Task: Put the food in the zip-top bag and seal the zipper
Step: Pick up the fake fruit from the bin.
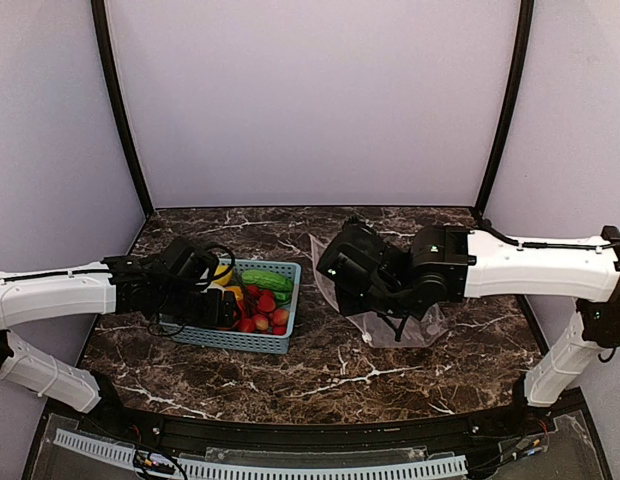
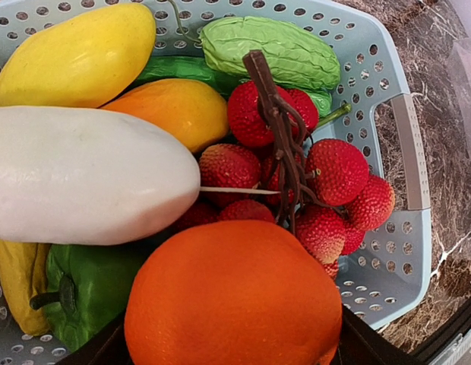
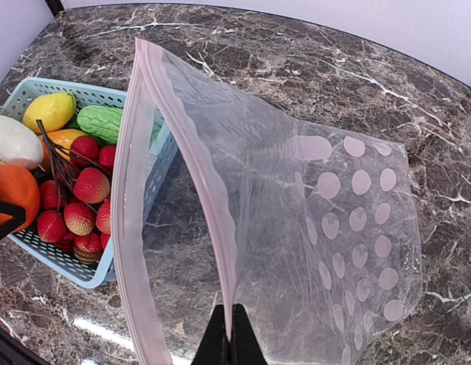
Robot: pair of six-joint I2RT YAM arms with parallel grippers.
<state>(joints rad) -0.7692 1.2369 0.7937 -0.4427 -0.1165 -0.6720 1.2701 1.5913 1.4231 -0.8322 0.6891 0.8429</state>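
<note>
L gripper (image 2: 232, 334) is down in the basket (image 2: 412, 152), jaws wide and set either side of the orange (image 2: 232, 293); can't tell from the pics whether the pads are actually pressing it or only bracketing it. R gripper (image 3: 229, 338) is pinched tight on one lip of the zip-top bag (image 3: 327, 228), lifting that edge so the mouth gapes toward the basket; the rest of the bag lies on the marble table (image 3: 311, 61), just beside the basket on its right.

Progress, as I read it: early. Bag looks empty, w/ nothing showing through the clear film but tabletop. All the food sits in the basket: white radish (image 2: 83, 182), red bumpy fruit cluster (image 2: 296, 182) on a brown stem, yellow pieces (image 2: 76, 57), cucumbers (image 2: 270, 49), green pepper (image 2: 87, 293); the orange is the one between the L jaws. Zipper (image 3: 194, 152), the pinkish strip along the mouth, is apart, lips well separated.

Done, judging by how things lie: bag opened & held ready; prob. a first pick being set up on the orange. Left to do: carry every piece across into the bag, then press the strip closed end to end.

Writing/brands: none legible; bag carries only pale round dots; basket is plain lattice; arms show no readable label at this res.
</note>
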